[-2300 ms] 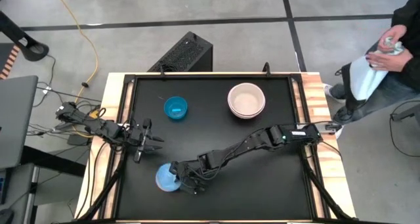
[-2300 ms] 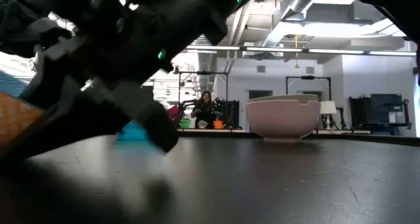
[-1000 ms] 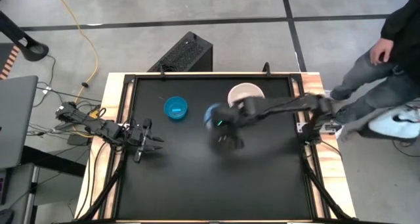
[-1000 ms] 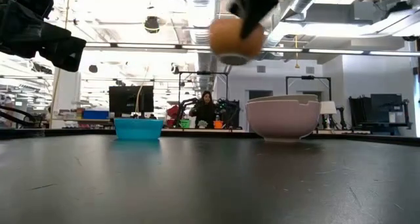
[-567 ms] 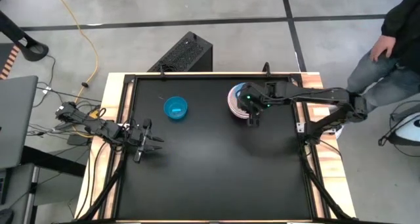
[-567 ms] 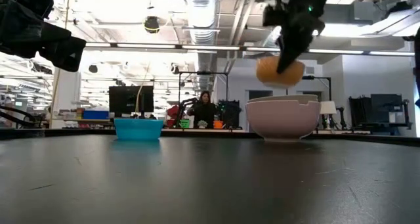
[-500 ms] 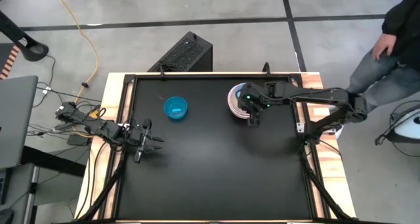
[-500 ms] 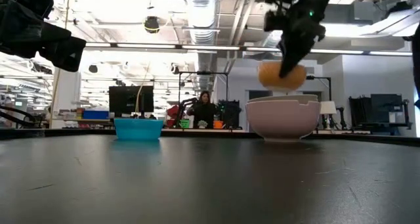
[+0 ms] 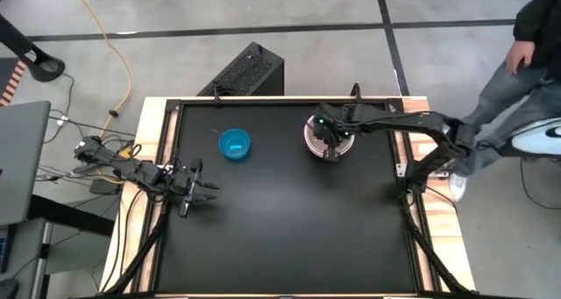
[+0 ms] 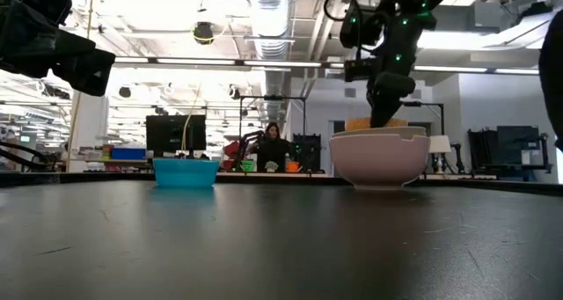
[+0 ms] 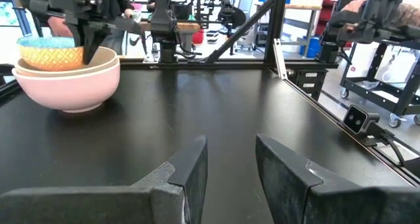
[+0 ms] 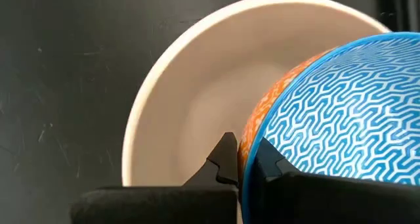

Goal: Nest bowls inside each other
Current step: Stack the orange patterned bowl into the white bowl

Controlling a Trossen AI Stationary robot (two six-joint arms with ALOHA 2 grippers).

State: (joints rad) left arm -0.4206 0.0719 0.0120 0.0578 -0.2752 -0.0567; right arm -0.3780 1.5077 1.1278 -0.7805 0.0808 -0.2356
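Note:
Two larger bowls, a beige one [image 12: 190, 99] inside a pale pink one [image 10: 378, 164], stand nested at the table's far right-centre [image 9: 308, 134]. A small bowl [image 12: 328, 119], blue-patterned inside and orange outside, is sunk into them, its top [image 10: 374, 123] just above their rim. My right gripper [image 12: 249, 161] is shut on it from above [image 9: 331, 139]. A second small blue bowl [image 9: 234, 144] stands by its base at the far left-centre [image 10: 186, 171]. My left gripper [image 9: 209, 191] waits open at the left edge [image 11: 230, 161]. My right gripper holds the small bowl by its rim [image 12: 248, 152], one finger [image 12: 272, 166] inside and the other finger [image 12: 224, 159] against the orange outer wall. The fingers come steeply from above. The bowl sits upright within the beige bowl [image 11: 49, 52]; whether its base rests there is hidden.
A person [image 9: 526, 36] stands beyond the table's right edge. A black box [image 9: 250, 71] lies on the floor past the far edge. The near half of the black tabletop [image 9: 289, 238] holds nothing.
My right gripper, still shut on the small bowl, has swung from the table's near left toward the far right, over the nested pair, and gone down. The small bowl has gone from hanging high and clear to sunk inside the beige bowl.

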